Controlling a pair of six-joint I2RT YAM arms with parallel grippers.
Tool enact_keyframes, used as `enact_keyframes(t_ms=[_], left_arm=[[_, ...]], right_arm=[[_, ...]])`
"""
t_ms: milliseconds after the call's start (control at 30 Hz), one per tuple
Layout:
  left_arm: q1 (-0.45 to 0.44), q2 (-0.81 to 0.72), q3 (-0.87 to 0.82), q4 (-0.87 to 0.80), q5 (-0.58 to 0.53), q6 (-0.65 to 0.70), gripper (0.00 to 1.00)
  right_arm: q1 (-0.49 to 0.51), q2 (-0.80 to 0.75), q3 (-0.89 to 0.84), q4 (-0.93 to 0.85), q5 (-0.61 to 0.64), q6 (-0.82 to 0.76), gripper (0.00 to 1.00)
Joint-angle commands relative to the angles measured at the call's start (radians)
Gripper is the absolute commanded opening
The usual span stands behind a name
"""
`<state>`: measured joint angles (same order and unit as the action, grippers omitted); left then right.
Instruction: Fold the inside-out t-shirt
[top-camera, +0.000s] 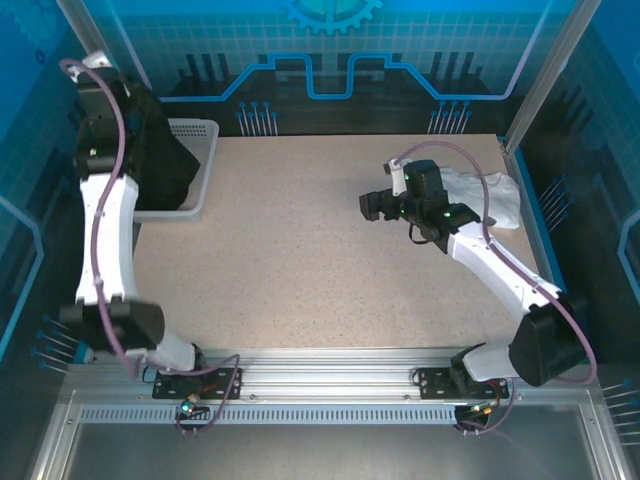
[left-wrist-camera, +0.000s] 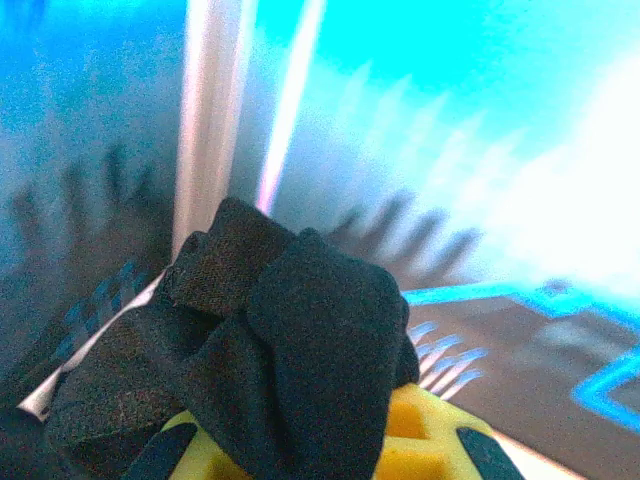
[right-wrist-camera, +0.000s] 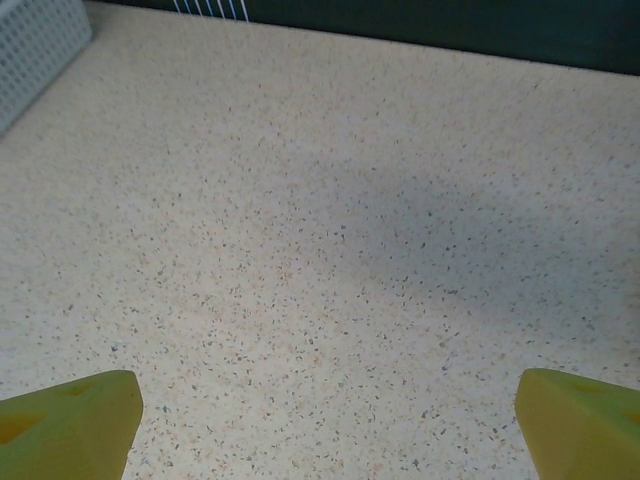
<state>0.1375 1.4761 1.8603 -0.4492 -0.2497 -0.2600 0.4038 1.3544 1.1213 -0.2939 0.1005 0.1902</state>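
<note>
we count: black t-shirt (top-camera: 165, 150) x1 | white cloth (top-camera: 492, 195) x1 | grey basket (top-camera: 196, 126) x1 | table (top-camera: 300, 270) x1 | arms x2: left arm (top-camera: 105, 230), right arm (top-camera: 500, 265) | grippers x2: left gripper (left-wrist-camera: 310, 450), right gripper (right-wrist-camera: 330, 425)

The top camera looks down from above the near edge over the whole speckled table (top-camera: 300, 260) and the grey basket (top-camera: 205, 165) at far left. The right wrist camera hangs close above that tabletop, facing the same basket's corner. The left wrist camera sits right against the black t-shirt (left-wrist-camera: 310, 340), angled toward the blue wall (left-wrist-camera: 420, 90).
</note>
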Motion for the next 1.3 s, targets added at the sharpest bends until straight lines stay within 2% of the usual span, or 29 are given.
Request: enact_keyframes(t_ms=[0, 233, 333, 433, 533, 567, 600, 633, 667, 733, 800, 867, 933, 967, 1033, 1133, 1267], left_arm=[[-0.116, -0.070, 0.046, 0.108, -0.012, 0.072, 0.00], [-0.401, -0.023, 0.264, -0.007, 0.008, 0.174, 0.00], [-0.509, -0.001, 0.206, 0.003, 0.014, 0.150, 0.00], [-0.575, 0.048, 0.098, 0.076, 0.093, 0.062, 0.00], [-0.604, 0.187, 0.151, 0.054, 0.202, 0.002, 0.10], [-0.602, 0.233, 0.183, 0.037, 0.203, 0.001, 0.15], [-0.593, 0.291, 0.220, 0.021, 0.176, 0.013, 0.25], [-0.573, 0.352, 0.256, 0.011, 0.141, 0.028, 0.41], [-0.547, 0.406, 0.293, -0.004, 0.105, 0.034, 0.51], [-0.468, 0.560, 0.464, -0.172, 0.076, -0.010, 0.63], [-0.425, 0.636, 0.579, -0.371, 0.096, -0.053, 0.68], [-0.443, 0.528, 0.370, -0.339, 0.081, -0.024, 0.71], [-0.486, 0.297, -0.066, -0.096, 0.061, -0.026, 0.78], [-0.498, 0.204, -0.216, -0.011, 0.055, -0.048, 0.82], [-0.507, 0.050, -0.503, 0.074, 0.069, -0.123, 0.82], [-0.514, -0.058, -0.768, 0.053, 0.112, -0.190, 0.82], [-0.553, -0.042, -0.955, 0.077, 0.292, -0.257, 0.80]], right_arm=[[-0.018, -0.071, -0.023, -0.030, 0.019, -0.009, 0.98], [-0.067, -0.180, -0.024, -0.086, 0.010, -0.024, 0.99], [-0.084, -0.209, -0.030, -0.119, 0.012, -0.030, 0.99], [-0.104, -0.212, -0.040, -0.143, 0.010, -0.022, 0.99], [-0.119, -0.190, -0.058, -0.151, -0.024, 0.004, 0.99], [-0.121, -0.181, -0.064, -0.151, -0.035, 0.014, 0.99], [-0.120, -0.166, -0.076, -0.148, -0.048, 0.029, 0.99], [-0.120, -0.150, -0.088, -0.141, -0.067, 0.045, 0.98], [-0.117, -0.136, -0.103, -0.130, -0.084, 0.060, 0.98], [-0.098, -0.095, -0.133, -0.109, -0.107, 0.089, 0.96], [-0.064, -0.052, -0.155, -0.104, -0.107, 0.109, 0.95], [-0.013, -0.020, -0.187, -0.085, -0.092, 0.125, 0.95], [0.040, 0.012, -0.216, -0.060, -0.082, 0.141, 0.95], [0.056, 0.024, -0.224, -0.053, -0.075, 0.151, 0.94], [0.067, 0.055, -0.236, -0.041, -0.093, 0.172, 0.93], [0.067, 0.115, -0.236, -0.024, -0.119, 0.189, 0.90], [0.051, 0.186, -0.236, 0.050, -0.108, 0.251, 0.86]])
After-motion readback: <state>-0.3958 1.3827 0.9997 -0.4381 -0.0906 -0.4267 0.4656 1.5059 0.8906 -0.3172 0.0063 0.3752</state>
